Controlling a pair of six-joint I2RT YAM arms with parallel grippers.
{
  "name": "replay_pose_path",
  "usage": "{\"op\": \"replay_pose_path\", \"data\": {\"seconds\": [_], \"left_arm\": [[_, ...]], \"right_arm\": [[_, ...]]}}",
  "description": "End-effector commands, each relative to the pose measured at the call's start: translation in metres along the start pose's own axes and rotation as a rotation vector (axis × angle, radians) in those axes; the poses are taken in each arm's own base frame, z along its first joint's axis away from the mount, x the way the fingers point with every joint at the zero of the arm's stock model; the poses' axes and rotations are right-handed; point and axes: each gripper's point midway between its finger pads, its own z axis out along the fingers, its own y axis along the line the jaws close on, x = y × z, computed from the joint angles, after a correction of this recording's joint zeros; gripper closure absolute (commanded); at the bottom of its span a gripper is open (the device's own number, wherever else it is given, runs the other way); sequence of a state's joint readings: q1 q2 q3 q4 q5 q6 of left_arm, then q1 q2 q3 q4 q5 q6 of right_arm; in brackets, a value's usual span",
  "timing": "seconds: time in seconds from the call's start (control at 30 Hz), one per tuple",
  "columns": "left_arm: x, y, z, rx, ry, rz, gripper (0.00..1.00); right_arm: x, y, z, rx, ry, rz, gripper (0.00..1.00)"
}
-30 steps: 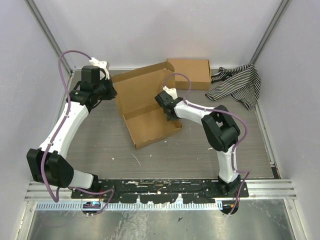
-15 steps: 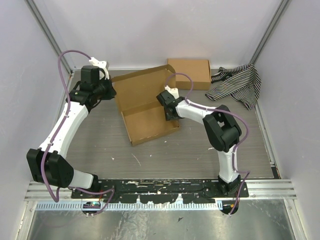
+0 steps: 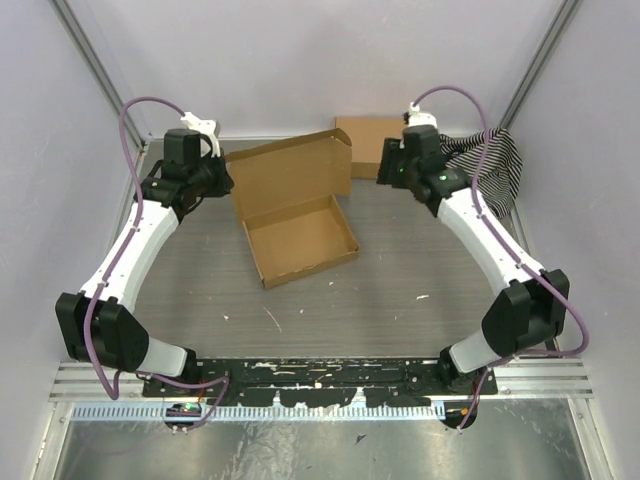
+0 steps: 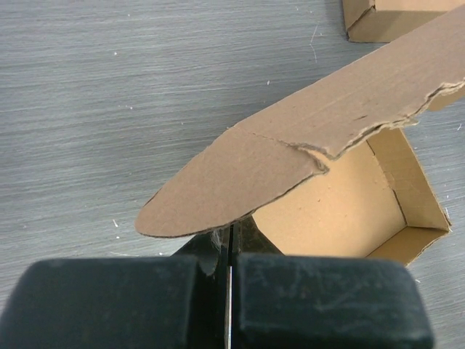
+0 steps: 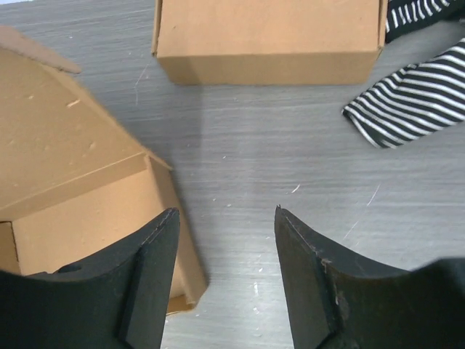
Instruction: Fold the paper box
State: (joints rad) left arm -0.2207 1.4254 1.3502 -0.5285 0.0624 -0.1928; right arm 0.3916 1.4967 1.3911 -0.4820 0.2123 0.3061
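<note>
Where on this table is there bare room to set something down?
Most free: the bare tabletop between the paper box and the arm bases, plus the patch right of the box, in front of the striped cloth. Crowded: the back edge, where the raised lid, left gripper, open right gripper and closed box bunch together.

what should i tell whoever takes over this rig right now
Left tool: shut, its tips hidden behind the rounded side flap of the lid. It does not clearly pinch the flap.
Right tool: open, holding nothing, above the table between the paper box and the second closed box.
Done: the tray walls stand up and the lid is raised at the back.
Left: likely fold the lid flaps, close the lid and tuck it in.
</note>
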Motion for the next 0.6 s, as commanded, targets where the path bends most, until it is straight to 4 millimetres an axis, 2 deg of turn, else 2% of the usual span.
{"op": "replay_pose_path", "data": {"seconds": [0.0, 0.27, 0.43, 0.57], "left_arm": [[-0.023, -0.007, -0.007, 0.035, -0.094, 0.031, 1.0], [-0.02, -0.011, -0.009, 0.054, -0.103, 0.061, 1.0], [-0.017, -0.013, -0.011, 0.064, -0.105, 0.068, 1.0], [-0.014, -0.015, -0.012, 0.071, -0.105, 0.077, 1.0]], "right_arm": [[-0.021, 0.026, 0.004, -0.248, 0.008, -0.109, 0.4], [-0.05, 0.063, 0.018, -0.415, -0.016, -0.155, 0.41], [-0.058, 0.071, 0.037, -0.426, -0.014, -0.153, 0.41], [-0.058, 0.069, 0.054, -0.397, -0.009, -0.142, 0.41]]}}
